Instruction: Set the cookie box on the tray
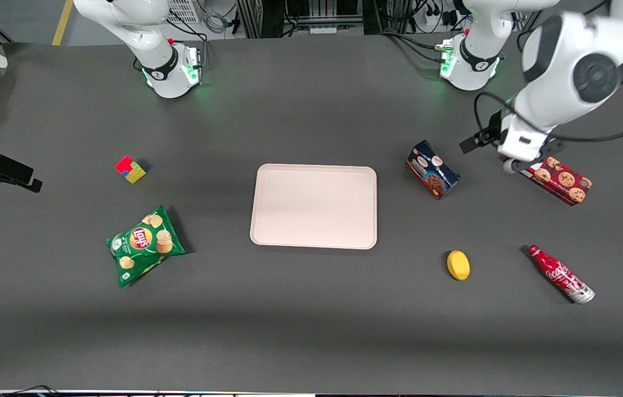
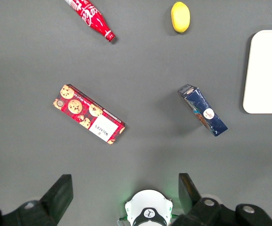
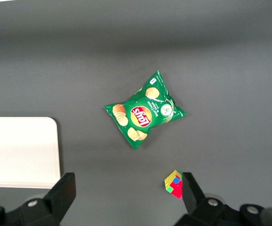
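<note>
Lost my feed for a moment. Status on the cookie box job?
Hand open, empty, above the red box. Cookie box on the table beside the tray, untouched. A blue box lies between them.

green chip bag (image 3: 144, 111) on table, colourful cube (image 3: 174, 184), tray (image 3: 20, 151) corner

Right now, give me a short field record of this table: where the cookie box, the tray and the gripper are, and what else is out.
cookie box: on the table, beside the tray, not on it
tray: mid-table, nothing on it
gripper: open, raised above the table near the red cookie box
task state: box not yet grasped
other items: blue box, lemon, cola bottle, chips bag, puzzle cube
</note>
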`<state>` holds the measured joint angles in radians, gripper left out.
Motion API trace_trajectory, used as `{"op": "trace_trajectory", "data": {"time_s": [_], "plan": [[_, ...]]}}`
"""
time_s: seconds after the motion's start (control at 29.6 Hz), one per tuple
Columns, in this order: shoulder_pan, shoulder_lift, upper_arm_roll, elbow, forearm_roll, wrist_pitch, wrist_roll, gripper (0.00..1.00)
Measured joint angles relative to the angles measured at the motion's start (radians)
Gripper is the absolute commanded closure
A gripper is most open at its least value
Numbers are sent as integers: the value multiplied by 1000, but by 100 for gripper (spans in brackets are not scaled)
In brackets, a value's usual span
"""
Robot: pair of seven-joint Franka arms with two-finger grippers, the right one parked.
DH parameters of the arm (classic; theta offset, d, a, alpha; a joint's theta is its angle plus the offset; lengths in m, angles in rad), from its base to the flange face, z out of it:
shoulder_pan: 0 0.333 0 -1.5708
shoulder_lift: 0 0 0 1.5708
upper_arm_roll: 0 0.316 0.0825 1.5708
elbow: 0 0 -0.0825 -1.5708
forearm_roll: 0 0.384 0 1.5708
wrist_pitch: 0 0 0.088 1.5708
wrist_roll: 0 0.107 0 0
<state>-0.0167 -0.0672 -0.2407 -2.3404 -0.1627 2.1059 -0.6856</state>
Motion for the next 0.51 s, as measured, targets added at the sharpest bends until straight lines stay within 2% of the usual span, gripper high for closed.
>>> {"op": "trace_trajectory", "data": {"time_s": [0.51], "plan": [[-13,117,-44,-79,0,261,-64,0]]}}
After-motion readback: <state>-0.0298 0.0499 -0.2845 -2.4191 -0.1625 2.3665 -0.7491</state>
